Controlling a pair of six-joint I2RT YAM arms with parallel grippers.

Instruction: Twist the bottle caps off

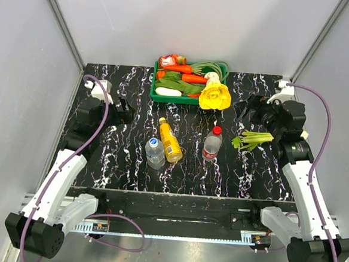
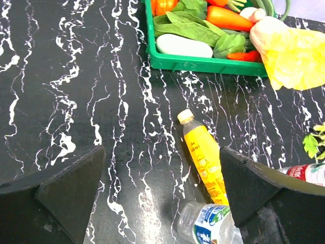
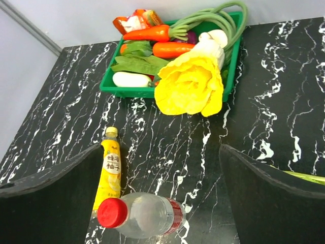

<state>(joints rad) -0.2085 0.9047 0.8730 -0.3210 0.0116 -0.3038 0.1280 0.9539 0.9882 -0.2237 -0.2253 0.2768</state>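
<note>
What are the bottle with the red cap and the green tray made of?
The red-capped bottle looks like thin clear plastic; the dark table shows through it. Its red cap seems opaque, matte plastic. The green tray looks like hard, slightly glossy plastic with a moulded rim.

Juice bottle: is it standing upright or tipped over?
Tipped over: the juice bottle lies flat along the tabletop, cap toward the tray.

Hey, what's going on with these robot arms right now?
Nothing is being handled yet. The left gripper and right gripper hang open and empty at either side. Three bottles wait in the middle, caps on: the blue-capped bottle, the yellow juice bottle lying down, and the red-capped bottle. A green tray of vegetables sits behind.
</note>
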